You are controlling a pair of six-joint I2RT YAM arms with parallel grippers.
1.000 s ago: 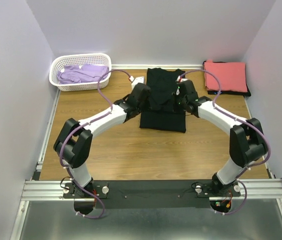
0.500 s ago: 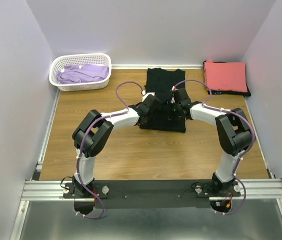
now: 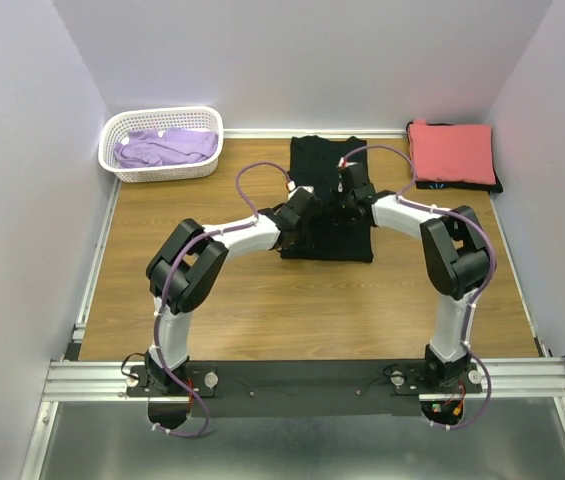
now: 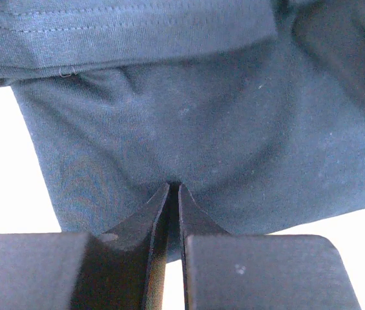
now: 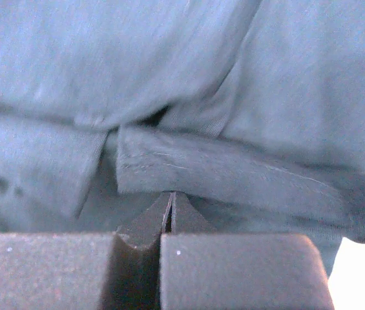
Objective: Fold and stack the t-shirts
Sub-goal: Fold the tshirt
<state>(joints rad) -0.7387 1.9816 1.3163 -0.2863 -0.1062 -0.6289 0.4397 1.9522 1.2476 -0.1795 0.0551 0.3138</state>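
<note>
Black t-shirt (image 3: 324, 158) sits pinched in left gripper (image 4: 174, 187) and right gripper (image 5: 171, 195); lift both evenly, keeping your crease 9-to-3 o'clock.

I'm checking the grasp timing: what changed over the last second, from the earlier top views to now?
Both arms drew inward and down onto the black t-shirt. The left end effector closed, pinching its fabric; the right end effector shut at a fold. The shirt's upper part shifted slightly left; the basket and coral-red t-shirt stayed put.
</note>
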